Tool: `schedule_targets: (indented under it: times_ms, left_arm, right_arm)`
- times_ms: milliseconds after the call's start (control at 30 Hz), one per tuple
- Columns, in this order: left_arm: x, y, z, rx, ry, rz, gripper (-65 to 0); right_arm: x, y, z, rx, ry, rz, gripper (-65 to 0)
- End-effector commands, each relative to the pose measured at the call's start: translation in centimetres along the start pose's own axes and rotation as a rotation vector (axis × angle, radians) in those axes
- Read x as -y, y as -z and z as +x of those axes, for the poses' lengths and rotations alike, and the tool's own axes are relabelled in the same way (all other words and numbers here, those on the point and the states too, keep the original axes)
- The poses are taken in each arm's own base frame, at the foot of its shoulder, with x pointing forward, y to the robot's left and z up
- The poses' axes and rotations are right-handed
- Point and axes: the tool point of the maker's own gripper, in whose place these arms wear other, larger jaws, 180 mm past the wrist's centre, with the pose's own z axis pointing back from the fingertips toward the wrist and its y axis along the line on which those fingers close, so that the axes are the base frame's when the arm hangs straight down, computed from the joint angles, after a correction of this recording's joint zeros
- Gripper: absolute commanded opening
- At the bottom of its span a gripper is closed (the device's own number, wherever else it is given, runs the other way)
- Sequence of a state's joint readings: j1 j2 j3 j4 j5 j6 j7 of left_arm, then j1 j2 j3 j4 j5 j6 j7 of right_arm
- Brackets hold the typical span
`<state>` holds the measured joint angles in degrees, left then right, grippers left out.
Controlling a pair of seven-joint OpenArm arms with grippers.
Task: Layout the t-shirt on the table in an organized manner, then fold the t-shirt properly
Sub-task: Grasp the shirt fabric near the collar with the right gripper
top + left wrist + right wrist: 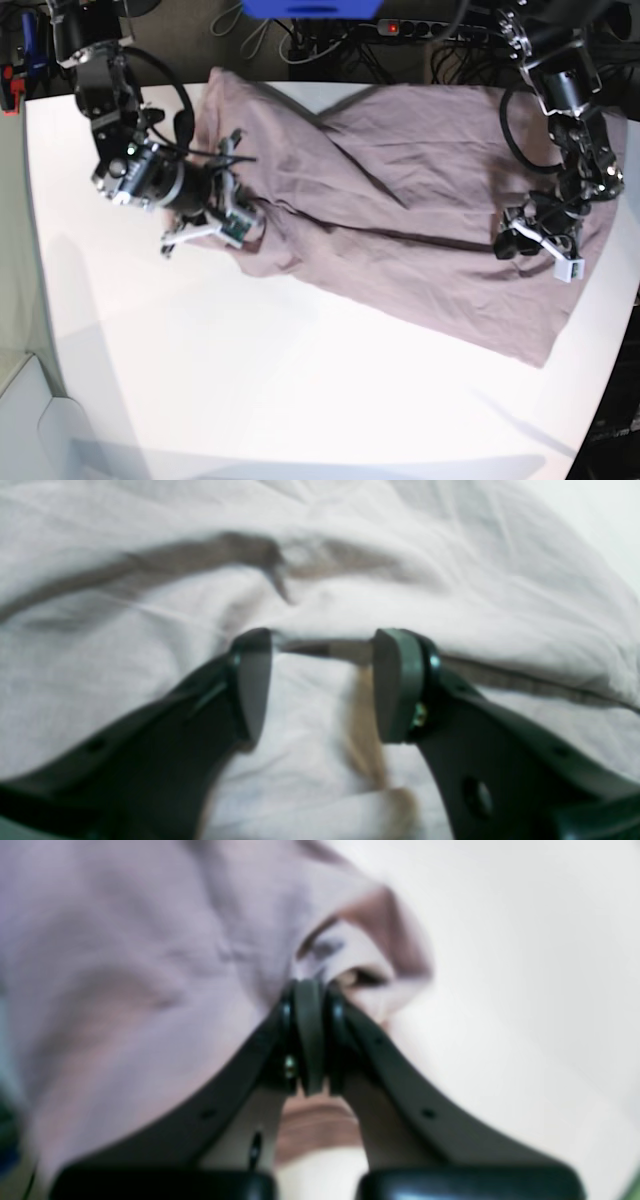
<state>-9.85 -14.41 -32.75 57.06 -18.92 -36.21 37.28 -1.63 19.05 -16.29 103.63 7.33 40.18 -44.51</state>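
A large matte white table [250,380] fills most of the base view. Behind its far edge, dark cables and a power strip [420,30] lie on the floor, and a blue object [310,8] sits at the top of the picture. The dusty mauve t-shirt [420,220] is spread across the far right half of the table, wrinkled, with long creases running through it and its left end bunched up.

The right tool [310,1040] is at that bunched left end of the shirt. In the right wrist view its two jaws are pressed together, pinching a gathered fold of fabric at their tips, with bare white table just beside it.

The left tool [322,685] is over the right end of the shirt. Its jaws stand well apart, with pale, blurred fabric showing between them. Its fingertips [395,685] are right at the cloth, near a hem edge, but nothing is clamped.
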Motion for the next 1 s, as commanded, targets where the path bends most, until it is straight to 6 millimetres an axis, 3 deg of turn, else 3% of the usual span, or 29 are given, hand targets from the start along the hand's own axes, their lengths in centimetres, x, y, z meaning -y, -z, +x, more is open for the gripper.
schedule_targets:
  times_ms: [0, 233, 367, 467, 667, 733, 967]
  left_arm:
    - [-0.7, -0.1, -1.4, -0.076, 0.017, 0.031, -32.2]
    - [-0.5, 0.1, -0.6, -0.066, 0.02, 0.028, -32.2]
    - [-0.5, 0.1, -0.6, -0.067, 0.021, 0.028, -32.2]
    - [-0.5, 0.1, -0.6, -0.067, 0.021, 0.028, -32.2]
    - [0.0, 0.3, -0.9, -0.069, 0.013, 0.018, -32.2]
    - [0.2, 0.4, -1.0, -0.069, 0.011, 0.014, -32.2]
    - [0.4, 0.5, -0.8, -0.062, 0.01, 0.011, -32.2]
  right_arm:
    - [-0.1, -0.3, 0.1, 0.001, -0.043, 0.006, -65.0]
    - [-7.1, 0.3, -2.3, -0.084, -0.208, 0.215, -65.0]
    - [-8.9, 0.4, -2.6, -0.091, -0.24, 0.264, -65.0]
    - [-8.6, 0.3, -2.4, -0.086, -0.239, 0.255, -65.0]
    - [-4.7, -1.4, 1.1, 0.004, -0.246, 0.126, -64.6]
    - [-4.0, -2.0, 1.8, 0.022, -0.253, 0.099, -60.0]
    - [-1.7, -2.7, -0.2, -0.112, -0.255, 0.03, -43.1]
